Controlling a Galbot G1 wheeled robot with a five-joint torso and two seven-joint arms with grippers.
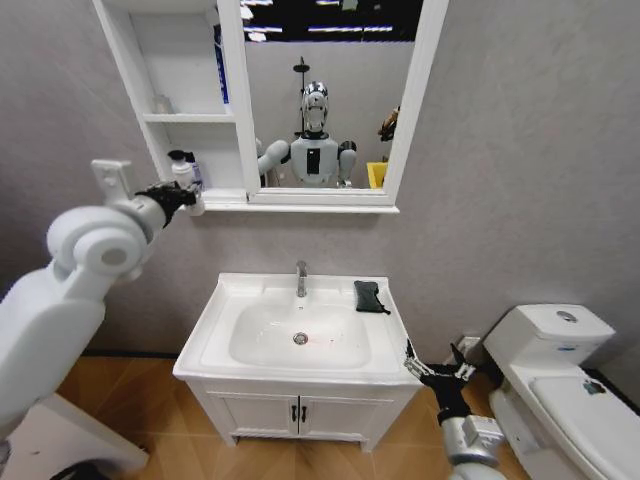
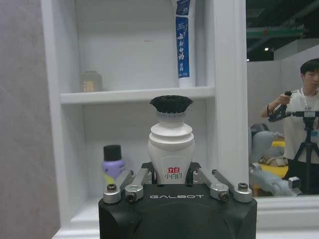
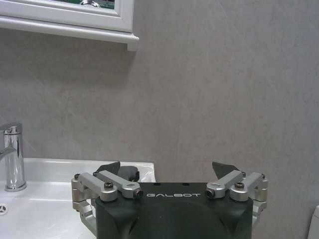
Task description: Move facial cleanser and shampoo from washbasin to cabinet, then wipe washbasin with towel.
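My left gripper (image 1: 186, 196) (image 2: 171, 173) is raised at the cabinet's (image 1: 190, 118) lowest shelf, shut on the facial cleanser (image 1: 181, 172) (image 2: 171, 147), a white bottle with a black brush top, held upright. A purple shampoo bottle (image 1: 196, 172) (image 2: 113, 164) with a black cap stands on that shelf just behind it. The black towel (image 1: 370, 296) lies on the washbasin's (image 1: 215, 330) back right rim. My right gripper (image 1: 436, 370) (image 3: 168, 170) hangs open and holds nothing, low beside the basin's front right corner.
A chrome faucet (image 1: 301, 278) (image 3: 12, 157) stands at the basin's back. A toothpaste tube (image 2: 184, 40) and a small jar (image 2: 90, 81) sit on the upper shelf. The mirror (image 1: 320, 100) adjoins the shelves. A white toilet (image 1: 560, 370) stands right of the vanity (image 1: 300, 412).
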